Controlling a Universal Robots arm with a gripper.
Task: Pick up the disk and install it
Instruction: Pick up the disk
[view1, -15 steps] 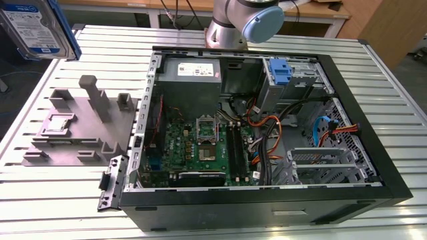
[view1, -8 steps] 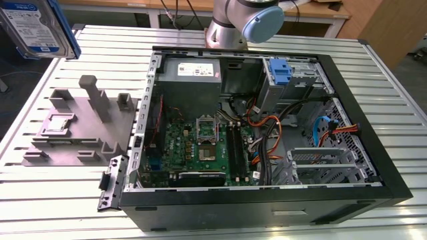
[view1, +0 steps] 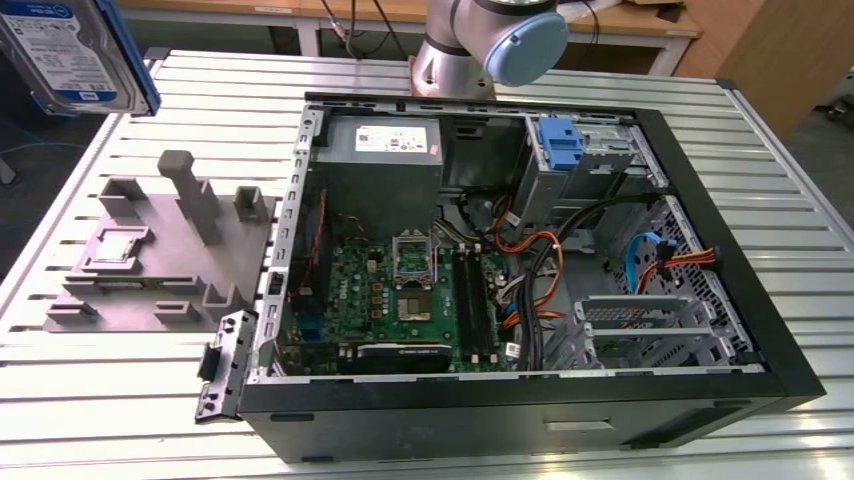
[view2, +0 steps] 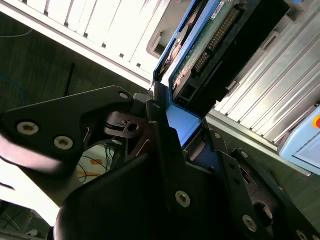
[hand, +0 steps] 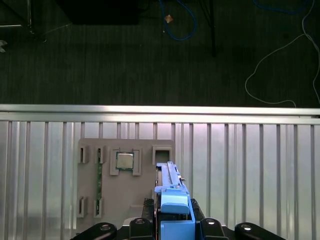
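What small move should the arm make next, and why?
Probably carry the disk sideways toward the open case. The gripper holds it clamped, raised over the fixture, well off to the exterior view's left of the case.

Your disk (view1: 74, 50) is cropped at the exterior view's corner, and its near end is cut off in the first wrist view.
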